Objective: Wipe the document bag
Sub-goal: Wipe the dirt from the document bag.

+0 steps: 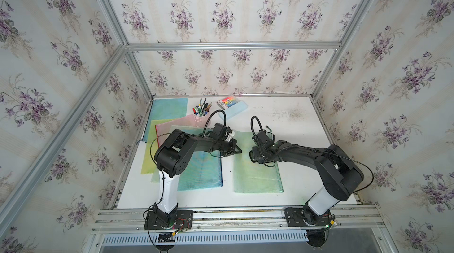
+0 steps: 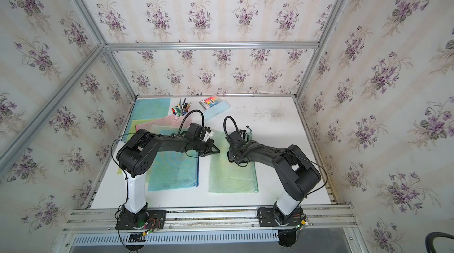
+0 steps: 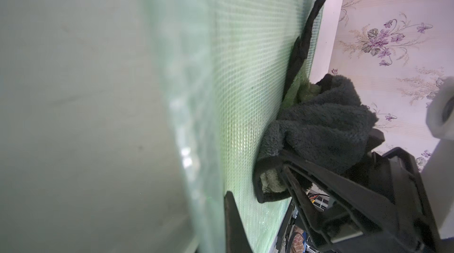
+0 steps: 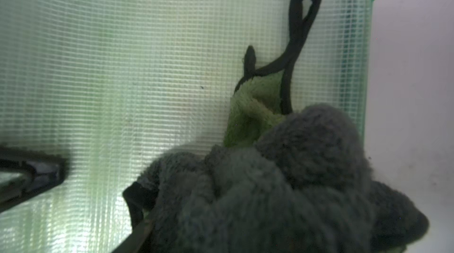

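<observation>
Mid-wipe: left fingers point(image 1: 235, 150) clenched, pressing green mesh document bag point(image 1: 258, 180), right fingers gripping grey cloth point(image 4: 282, 190); next sweep needs steady pressure.

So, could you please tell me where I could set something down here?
The table is bare at its far right, past the pencil case, and along the front, between the green document bag and the rail. The far left is crowded with stacked bags and the pen cup.
</observation>
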`<action>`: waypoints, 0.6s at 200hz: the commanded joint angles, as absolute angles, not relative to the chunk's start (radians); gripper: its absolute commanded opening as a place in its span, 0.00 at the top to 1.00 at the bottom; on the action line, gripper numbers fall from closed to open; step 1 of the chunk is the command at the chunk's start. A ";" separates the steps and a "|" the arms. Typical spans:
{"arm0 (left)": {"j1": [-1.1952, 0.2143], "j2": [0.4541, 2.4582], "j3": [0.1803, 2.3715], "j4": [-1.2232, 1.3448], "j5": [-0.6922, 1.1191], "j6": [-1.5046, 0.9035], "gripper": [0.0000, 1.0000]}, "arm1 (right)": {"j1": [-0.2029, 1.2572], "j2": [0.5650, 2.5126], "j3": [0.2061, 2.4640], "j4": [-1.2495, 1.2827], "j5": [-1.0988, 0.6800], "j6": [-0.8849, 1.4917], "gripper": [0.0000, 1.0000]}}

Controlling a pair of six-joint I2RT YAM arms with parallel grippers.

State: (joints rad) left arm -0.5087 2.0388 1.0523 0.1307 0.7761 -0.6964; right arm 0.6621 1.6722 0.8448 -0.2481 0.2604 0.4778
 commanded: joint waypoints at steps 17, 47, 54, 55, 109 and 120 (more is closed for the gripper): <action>-0.508 2.020 1.040 0.057 0.711 -0.668 1.00 | 0.666 1.758 0.886 -0.425 0.454 0.526 0.64; -0.491 2.011 1.036 0.039 0.710 -0.660 1.00 | 0.656 1.695 0.870 -0.555 0.545 0.559 0.73; -0.485 2.012 1.035 0.038 0.715 -0.659 1.00 | 0.651 1.690 0.877 -0.598 0.575 0.578 0.73; -0.485 2.012 1.035 0.038 0.715 -0.659 1.00 | 0.650 1.689 0.877 -0.602 0.577 0.580 0.73; -0.501 2.041 1.057 0.022 0.739 -0.638 1.00 | 0.636 1.554 0.924 -0.553 0.511 0.579 0.73; -0.505 2.047 1.055 0.027 0.739 -0.643 1.00 | 0.679 1.530 0.948 -0.512 0.459 0.560 0.73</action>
